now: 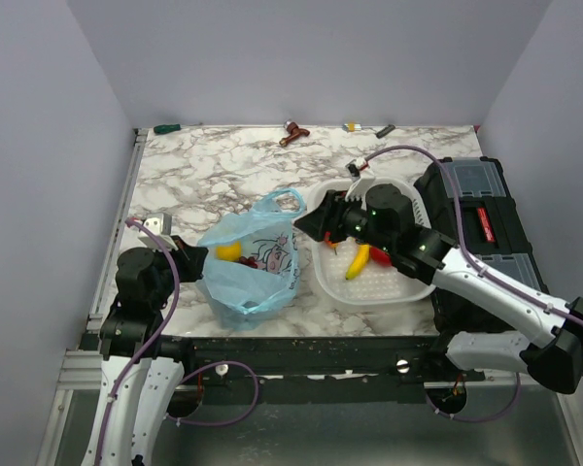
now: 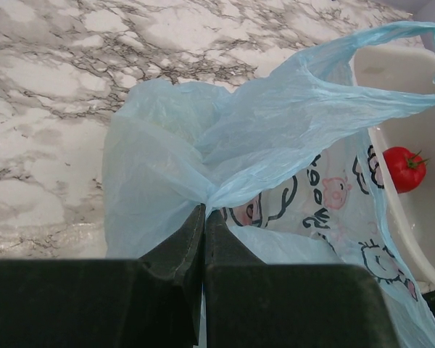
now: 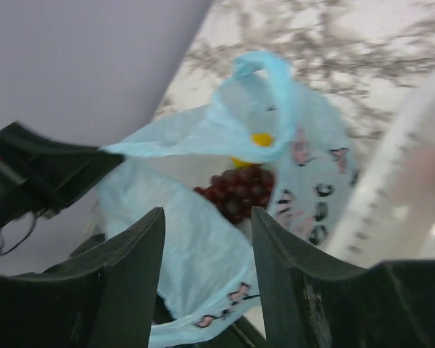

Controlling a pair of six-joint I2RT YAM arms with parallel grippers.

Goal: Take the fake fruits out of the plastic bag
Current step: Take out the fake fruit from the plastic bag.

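Observation:
The light-blue plastic bag (image 1: 251, 260) lies on the marble table, its mouth facing right. My left gripper (image 1: 191, 257) is shut on the bag's left edge, with film pinched between the fingertips in the left wrist view (image 2: 204, 212). My right gripper (image 1: 306, 223) is open and empty, just right of the bag's mouth and pointing into it. In the right wrist view the dark grape bunch (image 3: 239, 190) and part of the yellow lemon (image 3: 261, 139) sit inside the bag (image 3: 196, 246), beyond my open gripper (image 3: 206, 221). The banana (image 1: 358, 260) lies in the white basket (image 1: 400, 287).
A red apple-like fruit (image 2: 404, 167) lies in the basket (image 2: 383, 148). A black toolbox (image 1: 476, 209) stands at the right. A green item (image 1: 167, 127), a brown tool (image 1: 293, 133) and small parts (image 1: 353, 126) lie along the back edge.

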